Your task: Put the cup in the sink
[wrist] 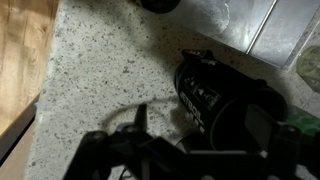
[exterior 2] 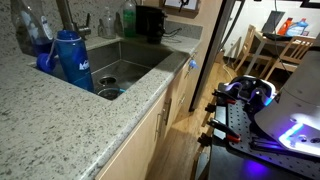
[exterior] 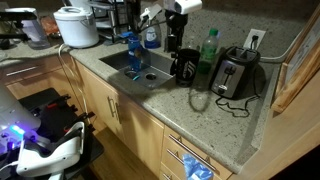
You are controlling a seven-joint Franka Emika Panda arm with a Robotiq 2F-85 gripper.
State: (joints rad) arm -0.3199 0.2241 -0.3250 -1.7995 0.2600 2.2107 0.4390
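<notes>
Here, a black cup [exterior: 184, 67] is seen standing upright on a speckled stone counter [exterior: 215, 125], between the sink [exterior: 150, 75] and a chrome toaster [exterior: 237, 72], with a green bottle [exterior: 208, 50] just beside it. The cup is shown outside the basin, and a handle can be made out on its side in an exterior view. In the wrist view its dark body [wrist: 210, 95] is marked with pale lettering that reads JETBOIL.

The gripper [exterior: 175, 45] is held directly above the cup. Its fingers are rendered as a dark blur at the bottom of the wrist view, spread wide apart, but it cannot be told whether the cup is touched.

A blue tumbler [exterior 2: 70, 60] is placed at the sink's edge; whether it is set on the rim or in the basin cannot be told. A clear glass [exterior: 199, 100] is left on the counter in front of the toaster, and a white rice cooker [exterior: 77, 25] is parked at the counter's far end. The counter is carried on light wooden cabinets [exterior: 110, 105] above a wooden floor [exterior 2: 180, 150]. Wooden chairs [exterior 2: 262, 48] are glimpsed in the room beyond.
</notes>
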